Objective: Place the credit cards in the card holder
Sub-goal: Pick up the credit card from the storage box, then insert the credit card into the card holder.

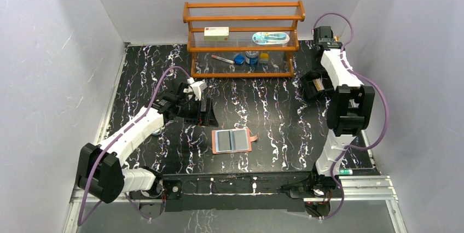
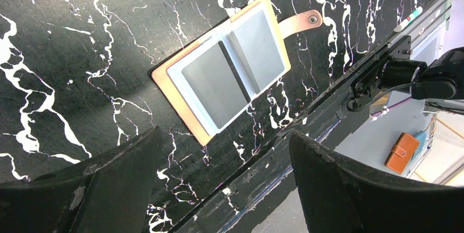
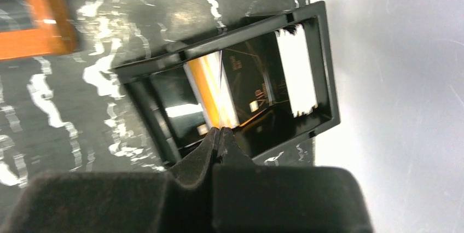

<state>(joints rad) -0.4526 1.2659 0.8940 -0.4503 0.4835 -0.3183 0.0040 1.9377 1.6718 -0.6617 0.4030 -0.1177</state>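
Tan card holder (image 1: 232, 140), open, grey inside

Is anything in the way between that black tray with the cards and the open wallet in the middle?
Nothing visible. The table between the black tray and the open card holder is bare. The left gripper hangs on the holder's other side, and the right gripper seems shut on a card.

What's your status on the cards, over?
Left gripper open, short of card holder. Right gripper shut on card over black tray. Holder open flat, nothing on it.
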